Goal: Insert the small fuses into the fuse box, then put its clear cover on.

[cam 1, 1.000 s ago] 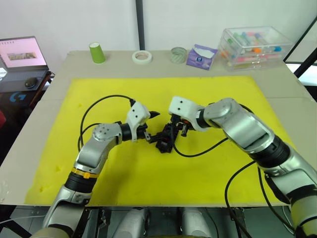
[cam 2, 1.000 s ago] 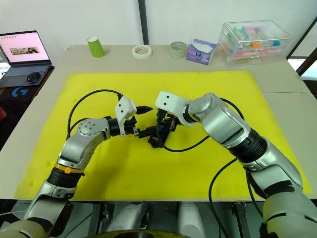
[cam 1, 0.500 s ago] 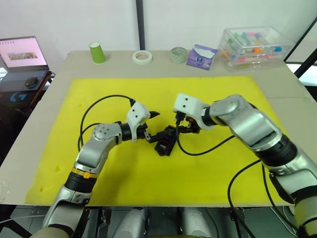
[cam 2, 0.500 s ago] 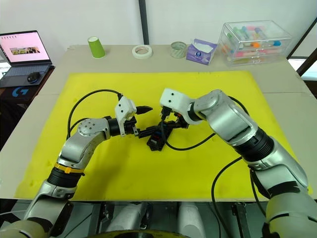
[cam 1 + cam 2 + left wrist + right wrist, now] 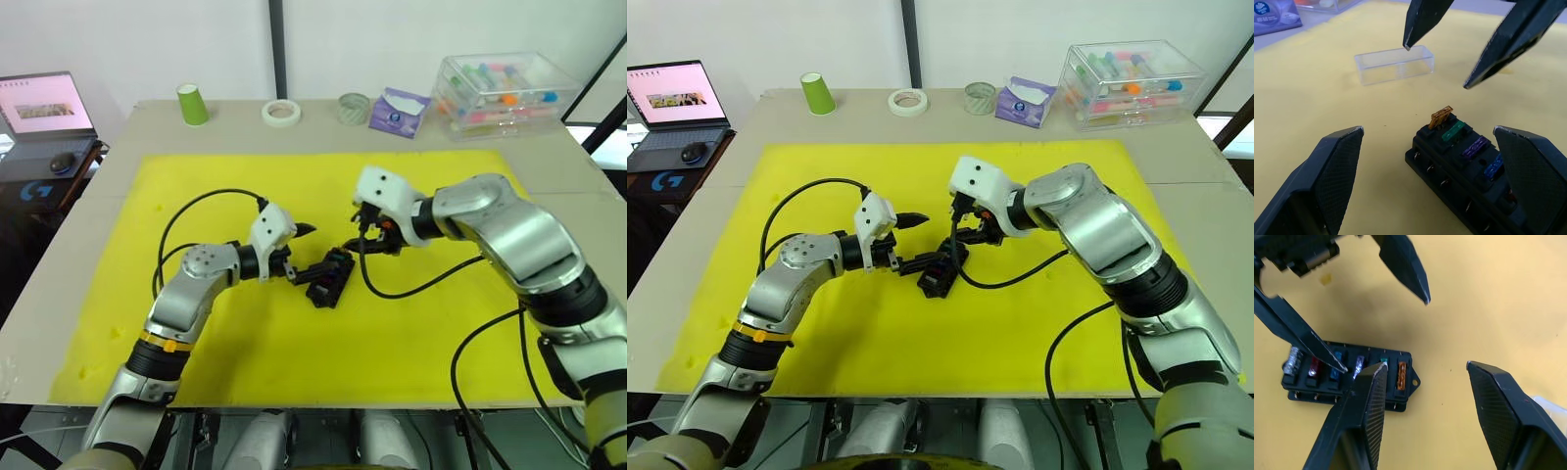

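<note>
The fuse box (image 5: pixel 1469 166), lying on the yellow mat between both open tools, is now seen filled with fuses, and the right tool (image 5: pixel 1425 377) has been drawn back, so the clear cover (image 5: pixel 1394 64) is judged next.

- A pale blue logo shaped like the letter "G" is showing on the dark mat (image 5: pixel 666 181), which is lying beside the table's left edge just below the laptop (image 5: pixel 664 93).
- The laptop screen is displaying a pink page with a strip of pictures; no words on it are coming through legibly.
- The purple tissue pack (image 5: pixel 397 110) is carrying white print that is staying too small to read.
- The fuses (image 5: pixel 1452 132) are showing no readable numbers on their tops.
</note>
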